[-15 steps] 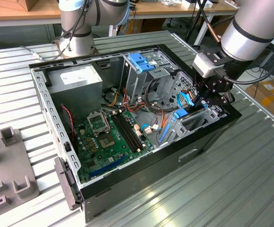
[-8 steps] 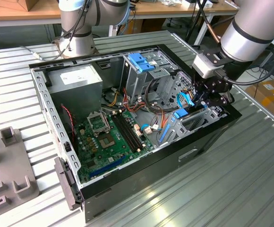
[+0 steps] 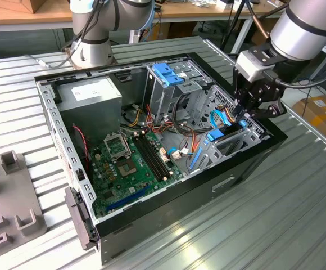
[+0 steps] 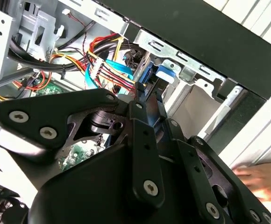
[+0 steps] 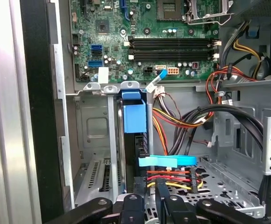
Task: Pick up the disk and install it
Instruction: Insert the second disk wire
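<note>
Open computer case (image 3: 152, 225) lies on its side on the slatted metal bench (image 3: 275, 225); all positions below are given relative to this case. The gripper (image 3: 247, 112) hangs over the case's corner toward the exterior view's right, its black linkage reaching down among the wiring beside the perforated drive cage (image 3: 199, 101). The disk (image 5: 134, 116) stands on edge in the narrow metal slot at that corner, its bright blue caddy visible in the first wrist view with the dark body below it; the same blue shows in the exterior view (image 3: 214, 135) just under the gripper. In the first wrist view the gripper (image 5: 160, 193) sits directly in line with the disk's near end, fingers close together around the dark edge and apparently clamped on it (contact itself is masked by a flat light-blue cable (image 5: 167, 161) and red and yellow wires crossing in front). The second wrist view gives the black finger links (image 4: 145, 140) converging toward a blue tab (image 4: 166, 71) at the case wall. Motherboard (image 3: 132, 163) occupies the case floor, with the grey power supply (image 3: 90, 95) at the case's far corner toward the exterior view's left. A fixed blue bracket (image 3: 166, 73) tops the drive cage. A person's hand (image 4: 261, 179) rests on the bench just outside the case wall.
</note>
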Controlling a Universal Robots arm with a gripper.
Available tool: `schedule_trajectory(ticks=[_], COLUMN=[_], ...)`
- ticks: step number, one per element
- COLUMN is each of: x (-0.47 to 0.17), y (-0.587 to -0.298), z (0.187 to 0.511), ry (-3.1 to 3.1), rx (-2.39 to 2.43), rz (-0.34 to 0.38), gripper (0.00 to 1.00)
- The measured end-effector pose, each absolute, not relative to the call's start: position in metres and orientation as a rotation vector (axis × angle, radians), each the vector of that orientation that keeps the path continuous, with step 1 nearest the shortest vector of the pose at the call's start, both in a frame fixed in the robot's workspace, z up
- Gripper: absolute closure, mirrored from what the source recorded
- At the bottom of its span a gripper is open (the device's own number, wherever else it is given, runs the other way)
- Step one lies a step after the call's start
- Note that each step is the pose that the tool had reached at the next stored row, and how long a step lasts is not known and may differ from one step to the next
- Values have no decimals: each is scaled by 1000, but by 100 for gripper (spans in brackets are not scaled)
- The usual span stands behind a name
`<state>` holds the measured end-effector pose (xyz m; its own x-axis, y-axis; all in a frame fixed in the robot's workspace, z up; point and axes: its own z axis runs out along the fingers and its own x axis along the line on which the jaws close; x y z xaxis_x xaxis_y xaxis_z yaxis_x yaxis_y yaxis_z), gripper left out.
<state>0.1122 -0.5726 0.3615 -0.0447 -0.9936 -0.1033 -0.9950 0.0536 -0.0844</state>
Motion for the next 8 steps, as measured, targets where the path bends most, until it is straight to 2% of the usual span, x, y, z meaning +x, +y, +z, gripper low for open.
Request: schedule_trajectory(ticks=[8], x=[112], y=[-573], z=[370], ry=[2179], rx=[-2074], rz=[15], gripper=[75])
